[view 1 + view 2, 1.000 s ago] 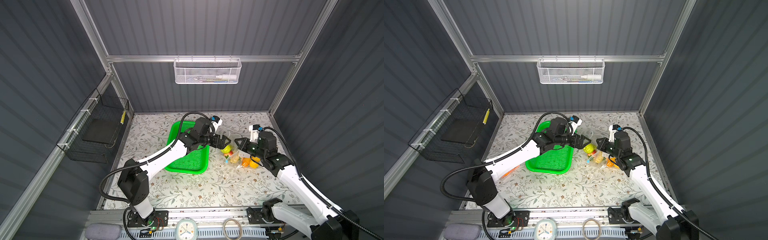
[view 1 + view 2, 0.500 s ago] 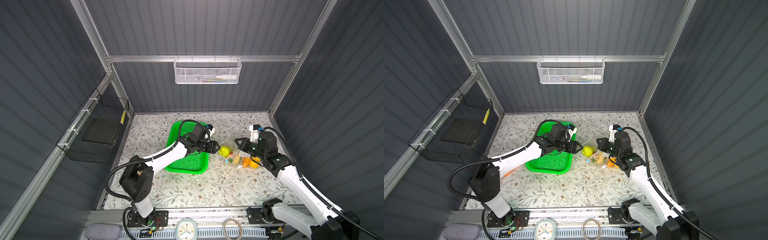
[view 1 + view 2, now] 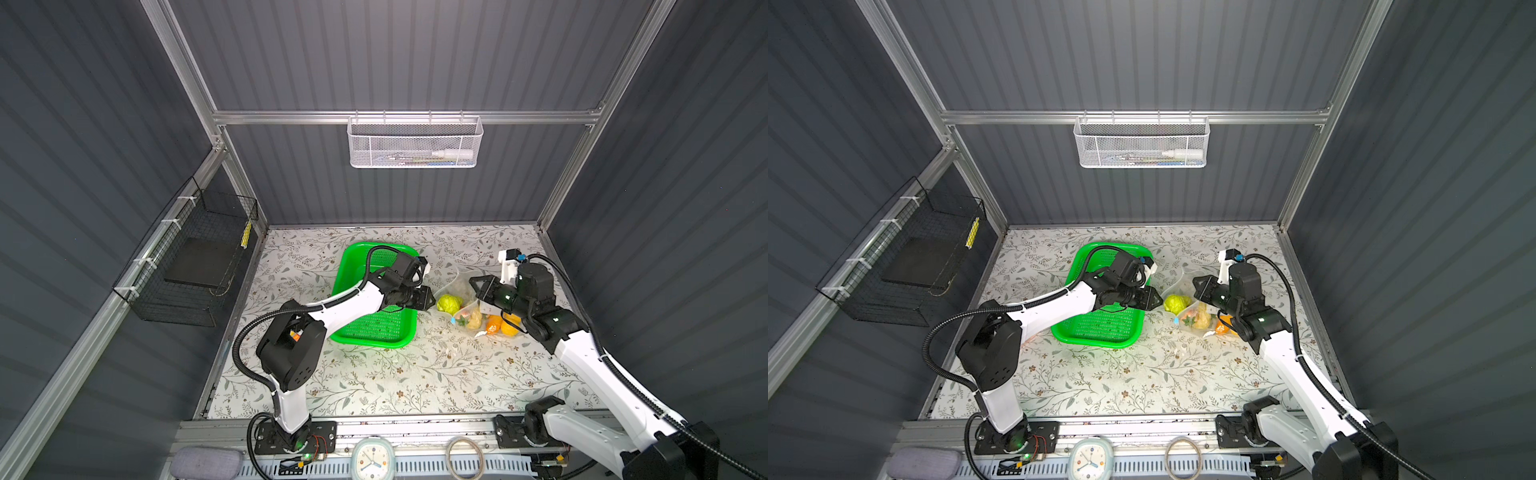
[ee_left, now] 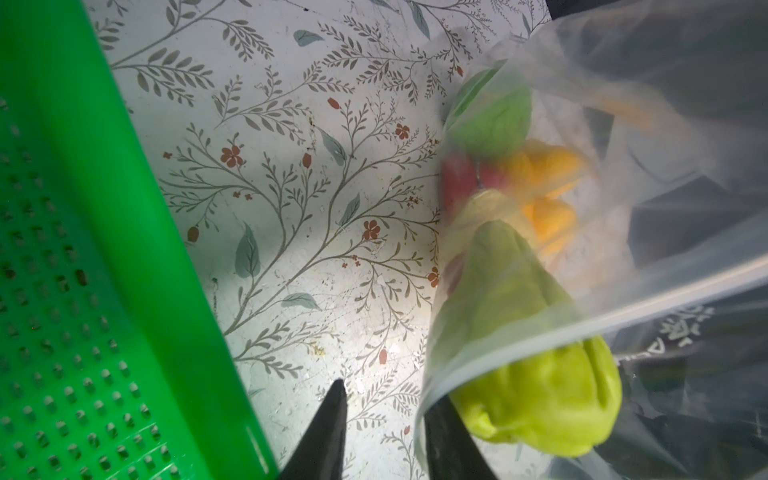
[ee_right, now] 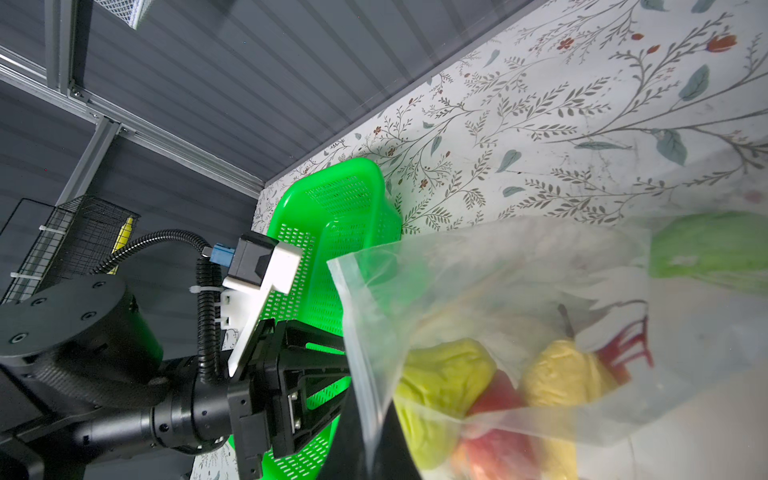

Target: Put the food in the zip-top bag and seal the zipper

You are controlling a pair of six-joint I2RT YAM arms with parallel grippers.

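The zip-top bag lies on the floral table, right of the green basket. My right gripper is shut on its upper mouth edge and holds it up. Yellow, red and orange food sits inside the bag. A green leafy ball rests at the mouth, half under the zipper strip. My left gripper sits low just left of that ball. Its jaws are narrowly open over bare table, and the bag's rim drapes over one finger.
The green basket is right beside my left gripper. A white mesh basket hangs on the back wall and a black wire rack on the left wall. A clock and a ring lie at the front rail.
My left gripper has pulled back from over the bag's mouth toward the basket and dropped lower, its jaws narrowing. The green leafy ball stays at the mouth. The right arm has held still.
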